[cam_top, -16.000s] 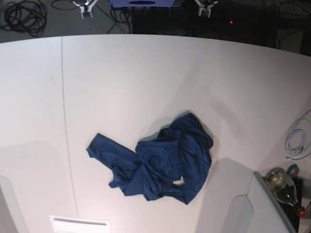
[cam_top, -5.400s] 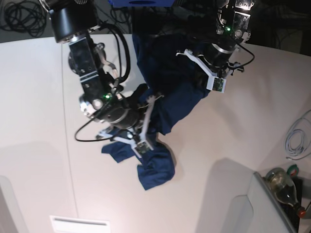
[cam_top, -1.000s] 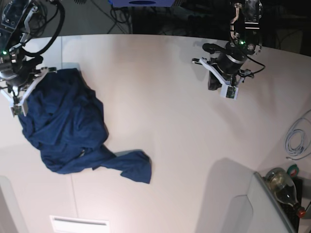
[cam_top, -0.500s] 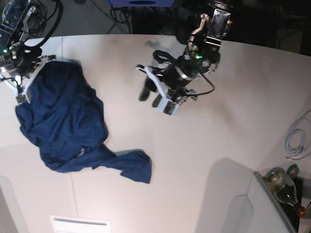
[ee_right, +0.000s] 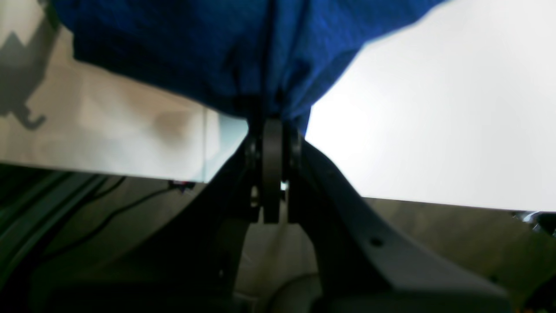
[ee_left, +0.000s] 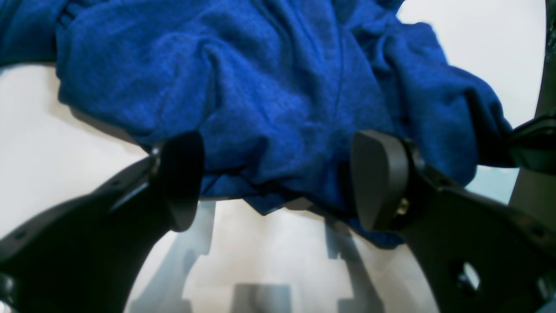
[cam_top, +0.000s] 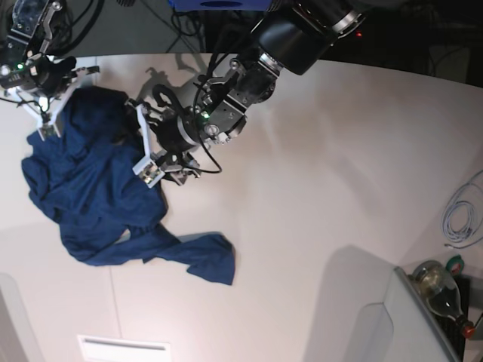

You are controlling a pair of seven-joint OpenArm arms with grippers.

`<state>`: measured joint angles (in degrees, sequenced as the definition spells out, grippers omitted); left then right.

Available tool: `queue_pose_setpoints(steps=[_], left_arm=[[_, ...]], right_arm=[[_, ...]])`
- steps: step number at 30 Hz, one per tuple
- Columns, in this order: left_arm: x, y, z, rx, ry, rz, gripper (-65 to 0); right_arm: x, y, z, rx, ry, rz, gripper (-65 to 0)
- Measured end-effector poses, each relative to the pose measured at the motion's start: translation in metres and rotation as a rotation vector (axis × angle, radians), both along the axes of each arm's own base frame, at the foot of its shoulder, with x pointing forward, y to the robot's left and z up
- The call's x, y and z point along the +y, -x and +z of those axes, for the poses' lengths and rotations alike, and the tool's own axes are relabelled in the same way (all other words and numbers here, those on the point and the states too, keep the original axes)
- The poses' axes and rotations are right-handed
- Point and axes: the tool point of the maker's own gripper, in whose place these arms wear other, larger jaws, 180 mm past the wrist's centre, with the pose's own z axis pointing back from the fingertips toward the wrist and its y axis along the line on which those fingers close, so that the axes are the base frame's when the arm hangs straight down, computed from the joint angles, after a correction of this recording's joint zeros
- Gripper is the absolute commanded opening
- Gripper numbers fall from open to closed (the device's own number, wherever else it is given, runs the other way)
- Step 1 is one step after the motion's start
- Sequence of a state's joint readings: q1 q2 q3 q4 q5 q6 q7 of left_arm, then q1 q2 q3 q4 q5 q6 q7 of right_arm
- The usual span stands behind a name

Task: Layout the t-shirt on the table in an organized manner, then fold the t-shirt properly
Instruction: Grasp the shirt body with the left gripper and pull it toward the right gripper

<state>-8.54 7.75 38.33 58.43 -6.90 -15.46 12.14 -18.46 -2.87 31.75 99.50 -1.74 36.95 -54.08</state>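
T-shirt [ee_left: 278, 87] is lying just ahead of wide-open, empty left tool [ee_left: 278, 178]; right tool [ee_right: 273, 130] is pinching its edge.

1. The t-shirt [cam_top: 98, 196]: dark navy, crumpled and bunched, spread unevenly over the left part of the table [cam_top: 317, 188] in the base view.
2. One twisted end is trailed toward the near edge.
3. The table: white, smooth, curved far edge, thin dark seam.
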Motion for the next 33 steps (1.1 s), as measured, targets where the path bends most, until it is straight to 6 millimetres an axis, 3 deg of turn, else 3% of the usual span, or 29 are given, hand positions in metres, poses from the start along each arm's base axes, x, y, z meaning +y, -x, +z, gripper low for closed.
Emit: queue_pose_setpoints(steps=[5,8,10,11,13,15,16,18,19,21,23,25,27,29,33], left_arm=[[-0.019,-0.014,0.018,-0.035,0.059,-0.042,-14.8],[-0.021,-0.022,0.017,0.017,0.095,-0.021,-15.0],[-0.018,-0.027,0.019,0.054,0.131,0.022,-19.3],[-0.011,-0.033,0.02,0.061,0.145,0.052,-25.2],[0.021,-0.05,0.021,0.059,0.169,0.137,-41.8],[0.077,-0.068,0.012,0.064,0.142,0.276,-60.4],[0.109,-0.07,0.004,0.079,0.093,0.334,-65.0],[0.177,-0.067,-0.008,0.107,0.001,0.44,-65.0],[0.202,-0.062,-0.007,0.114,-0.028,0.48,-65.0],[0.23,-0.057,0.008,0.095,-0.018,0.535,-65.0],[0.248,-0.051,0.021,0.071,-0.004,0.571,-65.0],[0.27,-0.038,0.023,0.064,-0.025,0.589,-65.0],[0.31,-0.023,0.013,0.075,-0.112,0.656,-65.0],[0.337,-0.003,0.007,0.1,-0.161,0.682,-65.0],[0.36,0.012,0.005,0.115,-0.161,0.758,-65.0]], right_arm=[[0.004,0.011,-0.011,0.038,-0.019,-0.003,-65.0],[0.002,0.011,-0.01,0.033,-0.018,-0.007,-63.3],[-0.003,0.011,-0.003,0.02,0.004,0.0,-54.9],[-0.007,0.011,0.005,0.003,0.023,0.013,-48.5],[-0.019,0.007,0.023,-0.028,0.084,0.023,-37.4],[-0.023,-0.002,0.035,-0.07,0.109,0.028,-32.4],[-0.024,-0.01,0.04,-0.106,0.11,0.022,-32.4],[-0.031,-0.031,0.053,-0.217,0.099,-0.024,-32.3],[-0.037,-0.045,0.06,-0.265,0.113,-0.036,-31.8],[-0.041,-0.081,0.07,-0.378,0.093,-0.034,-31.7],[-0.046,-0.114,0.064,-0.388,0.07,-0.005,-32.0],[-0.052,-0.143,0.051,-0.358,0.042,0.025,-32.3],[-0.048,-0.166,0.043,-0.333,0.013,0.057,-32.4],[-0.031,-0.176,0.035,-0.303,-0.004,0.11,-35.9],[0.035,-0.176,0.018,-0.252,-0.049,0.311,-59.9]])
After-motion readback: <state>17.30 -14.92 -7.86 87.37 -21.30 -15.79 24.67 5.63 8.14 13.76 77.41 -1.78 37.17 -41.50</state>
